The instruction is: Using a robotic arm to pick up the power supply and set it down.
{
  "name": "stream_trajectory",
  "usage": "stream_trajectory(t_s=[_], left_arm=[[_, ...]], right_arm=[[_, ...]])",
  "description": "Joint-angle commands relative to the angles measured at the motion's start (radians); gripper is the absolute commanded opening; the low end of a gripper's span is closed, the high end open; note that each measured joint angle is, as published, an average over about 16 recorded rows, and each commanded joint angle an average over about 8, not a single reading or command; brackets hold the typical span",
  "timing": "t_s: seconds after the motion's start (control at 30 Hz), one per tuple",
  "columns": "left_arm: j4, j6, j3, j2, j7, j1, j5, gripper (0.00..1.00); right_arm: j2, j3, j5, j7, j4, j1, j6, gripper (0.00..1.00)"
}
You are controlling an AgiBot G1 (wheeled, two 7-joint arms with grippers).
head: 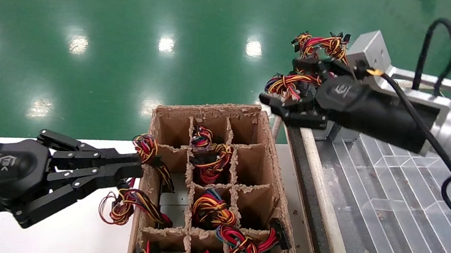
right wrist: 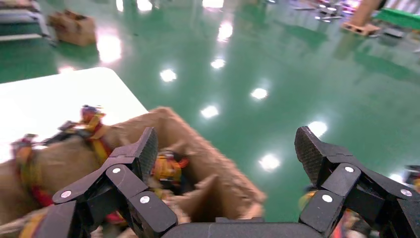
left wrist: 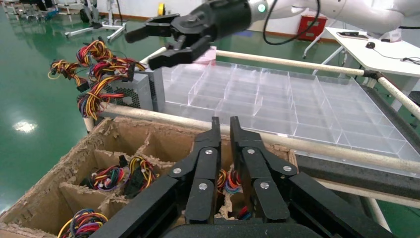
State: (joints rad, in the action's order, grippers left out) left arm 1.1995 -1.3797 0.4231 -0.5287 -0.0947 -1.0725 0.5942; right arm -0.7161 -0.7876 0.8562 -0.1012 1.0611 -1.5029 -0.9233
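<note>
The small grey metal power supply (left wrist: pixel 134 93) with its perforated side and red-heavy wire bundle sits at the far corner of the clear plastic divided tray (head: pixel 390 194), beyond the torn brown cardboard compartment box (head: pixel 210 110), so the set-down looks done. Just above it the glossy white robotic arm's black right gripper (head: pixel 286 82) hangs with fingers wide apart and empty, and what is left looks like clearing away. The black left gripper (head: pixel 137 169) waits with fingers drawn together beside the cardboard box, and the only marking is a small embossed logo on each gripper housing, too small to read.
</note>
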Motion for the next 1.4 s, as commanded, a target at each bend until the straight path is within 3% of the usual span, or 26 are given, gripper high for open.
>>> stream_trajectory(t_s=[0.03,1.07,1.27,1.4], left_arm=[[0.0,0.0,0.0,0.0,0.0,0.0,0.0,1.0],[0.0,0.0,0.0,0.0,0.0,0.0,0.0,1.0],[0.0,0.0,0.0,0.0,0.0,0.0,0.0,1.0],[0.0,0.0,0.0,0.0,0.0,0.0,0.0,1.0]], right_arm=[[0.007,0.032,-0.008,-0.005,0.014,0.027,-0.036,1.0],[0.104,0.503,-0.124,-0.085,0.221,0.424,-0.566,1.0],[0.112,0.546,-0.135,-0.092,0.239,0.46,-0.613,1.0],[0.111,0.538,-0.135,-0.091,0.236,0.453,-0.604,1.0]])
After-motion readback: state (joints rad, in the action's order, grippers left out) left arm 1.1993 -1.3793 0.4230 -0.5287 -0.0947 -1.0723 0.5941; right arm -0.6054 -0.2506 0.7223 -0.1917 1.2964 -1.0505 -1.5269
